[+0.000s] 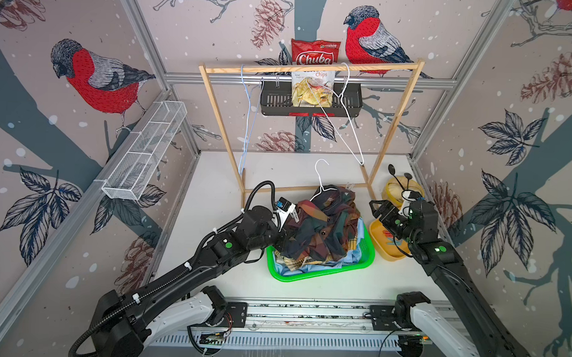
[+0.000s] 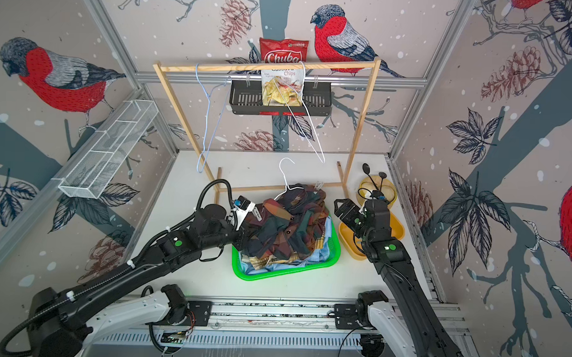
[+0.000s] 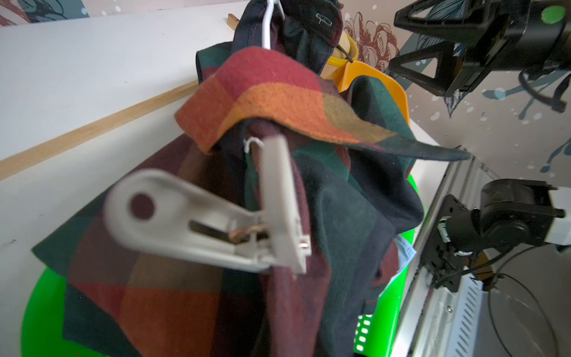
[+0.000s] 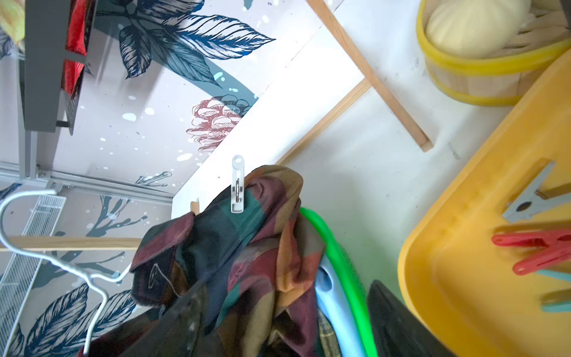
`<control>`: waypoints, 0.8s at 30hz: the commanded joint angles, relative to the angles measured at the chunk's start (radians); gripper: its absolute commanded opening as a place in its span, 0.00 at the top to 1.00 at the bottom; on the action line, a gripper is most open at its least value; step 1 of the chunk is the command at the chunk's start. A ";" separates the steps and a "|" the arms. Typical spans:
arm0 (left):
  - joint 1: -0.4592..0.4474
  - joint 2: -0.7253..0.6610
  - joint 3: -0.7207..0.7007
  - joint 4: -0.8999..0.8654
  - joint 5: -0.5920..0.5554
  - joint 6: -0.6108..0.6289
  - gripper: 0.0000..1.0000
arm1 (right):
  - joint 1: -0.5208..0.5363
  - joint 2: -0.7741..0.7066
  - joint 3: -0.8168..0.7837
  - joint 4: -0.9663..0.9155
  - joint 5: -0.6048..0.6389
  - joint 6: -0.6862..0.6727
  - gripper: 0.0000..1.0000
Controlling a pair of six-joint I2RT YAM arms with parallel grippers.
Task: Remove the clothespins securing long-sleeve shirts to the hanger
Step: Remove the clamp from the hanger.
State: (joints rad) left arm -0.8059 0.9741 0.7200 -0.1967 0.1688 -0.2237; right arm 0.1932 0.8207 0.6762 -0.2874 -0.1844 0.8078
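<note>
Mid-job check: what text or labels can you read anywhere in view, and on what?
"Chuba": red top of the chips bag.
"Chips": same bag, below the wooden rail.
"Cassava": above "Chips", partly hidden by the rail; likely.
Bag's small print and green logo: too small to read.

Item 1: left arm (image 1: 190, 264), stretched low and forward, left gripper (image 1: 282, 232) closed, its fingertips hidden in both top views. Item 2: right arm (image 1: 439, 256), bent upward at the elbow, right gripper (image 1: 374, 209) empty, its 2 jaws spread wide, aimed inward.
</note>
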 commanded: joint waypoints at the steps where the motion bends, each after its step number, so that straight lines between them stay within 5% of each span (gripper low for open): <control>1: -0.069 0.019 0.016 0.060 -0.178 0.114 1.00 | -0.055 0.048 0.044 0.062 -0.078 -0.006 0.17; 14: -0.409 0.128 -0.046 0.201 -0.556 0.452 1.00 | -0.179 0.156 0.069 0.033 -0.193 -0.016 0.16; 24: -0.520 0.232 -0.069 0.266 -0.687 0.572 1.00 | -0.194 0.351 0.105 0.105 -0.290 -0.016 0.24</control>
State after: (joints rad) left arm -1.3087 1.1839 0.6506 0.0502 -0.5060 0.2810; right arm -0.0002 1.1393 0.7692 -0.2386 -0.4240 0.8032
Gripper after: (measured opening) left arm 0.056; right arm 0.771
